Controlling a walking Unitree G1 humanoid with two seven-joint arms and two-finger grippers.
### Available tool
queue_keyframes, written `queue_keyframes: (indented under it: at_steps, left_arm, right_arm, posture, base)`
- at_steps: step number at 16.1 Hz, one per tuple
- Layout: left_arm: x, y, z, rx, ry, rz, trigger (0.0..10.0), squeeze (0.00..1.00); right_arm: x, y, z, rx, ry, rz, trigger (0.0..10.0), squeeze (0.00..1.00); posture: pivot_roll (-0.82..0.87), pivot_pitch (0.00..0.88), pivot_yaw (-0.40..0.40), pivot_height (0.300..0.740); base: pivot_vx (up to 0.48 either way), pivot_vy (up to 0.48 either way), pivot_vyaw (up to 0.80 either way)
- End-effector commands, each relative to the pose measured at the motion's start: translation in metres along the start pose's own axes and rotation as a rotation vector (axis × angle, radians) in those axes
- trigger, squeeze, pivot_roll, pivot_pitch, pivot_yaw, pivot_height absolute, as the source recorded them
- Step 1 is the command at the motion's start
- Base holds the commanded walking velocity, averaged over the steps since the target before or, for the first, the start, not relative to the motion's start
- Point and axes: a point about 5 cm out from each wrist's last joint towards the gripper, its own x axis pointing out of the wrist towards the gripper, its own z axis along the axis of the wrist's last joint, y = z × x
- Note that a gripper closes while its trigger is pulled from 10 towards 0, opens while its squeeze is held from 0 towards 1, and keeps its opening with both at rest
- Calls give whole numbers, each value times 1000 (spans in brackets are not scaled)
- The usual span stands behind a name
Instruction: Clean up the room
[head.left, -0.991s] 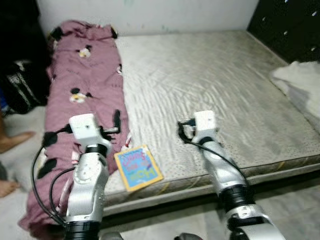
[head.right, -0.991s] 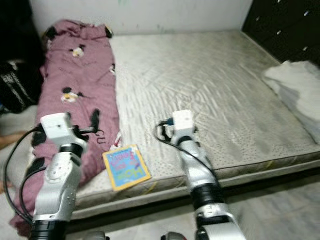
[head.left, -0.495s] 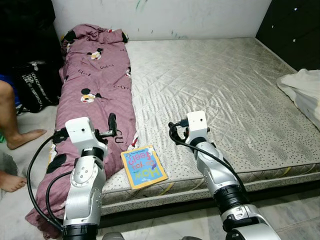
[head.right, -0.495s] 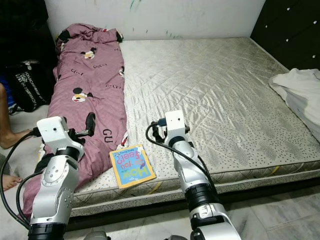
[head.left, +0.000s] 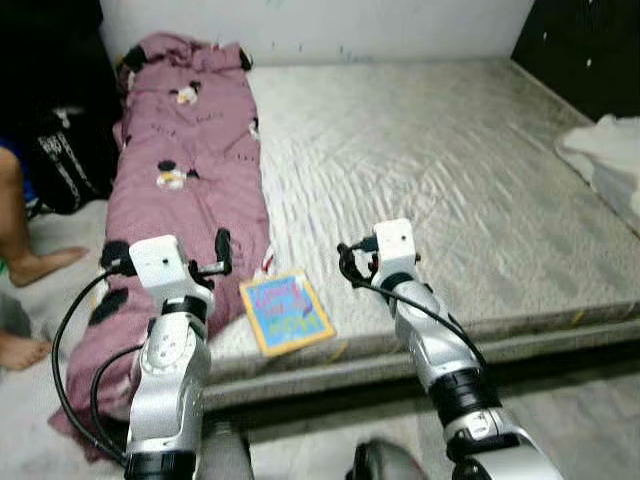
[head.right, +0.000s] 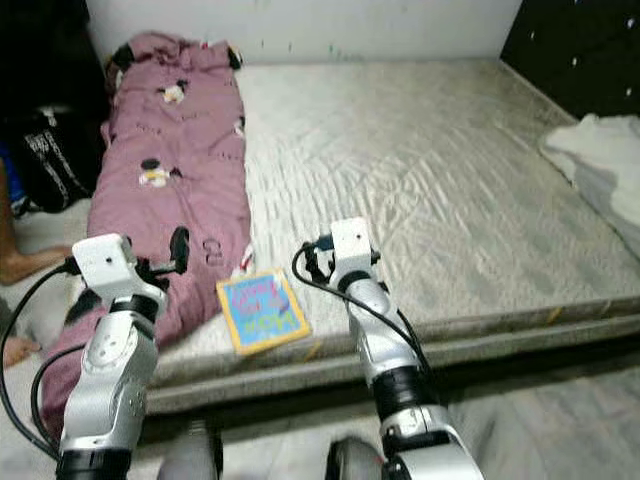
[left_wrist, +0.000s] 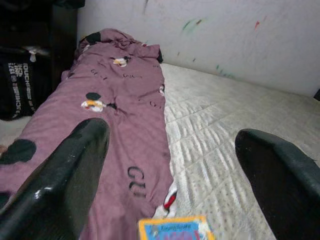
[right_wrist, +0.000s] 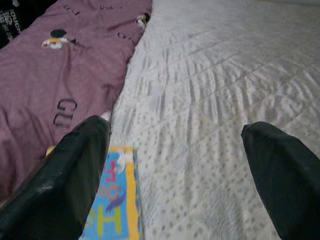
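A blue and yellow children's book lies flat near the front edge of the bare grey mattress. A purple cartoon-print blanket runs along the mattress's left side and hangs over its front corner. My left gripper is open and empty, raised over the blanket's lower end just left of the book. My right gripper is open and empty too, held over the mattress just right of the book. In the right wrist view the book sits beside one finger.
A white cloth lies on the mattress's right edge. A dark cabinet stands at the far right. A black bag and a person's bare leg are on the floor to the left. Grey floor tiles run before the bed.
The whole picture has shifted and blurred, so the camera moved. Both arms keep the same raised pose with fingers open. The book and blanket lie where they were.
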Motion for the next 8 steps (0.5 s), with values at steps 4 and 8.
queue_keyframes:
  at_steps: [4, 8]
  left_arm:
    - [1, 8, 4, 15, -25, 51, 10000, 0]
    - [1, 11, 4, 15, -23, 70, 10000, 0]
  right_arm:
    - [1, -1, 2, -8, -2, -1, 10000, 0]
    - [1, -2, 2, -4, 1, 7, 10000, 0]
  posture:
    - [61, 34, -26, 596]
    - [65, 26, -33, 596]
  base:
    - [0, 0, 0]
    - [0, 0, 0]
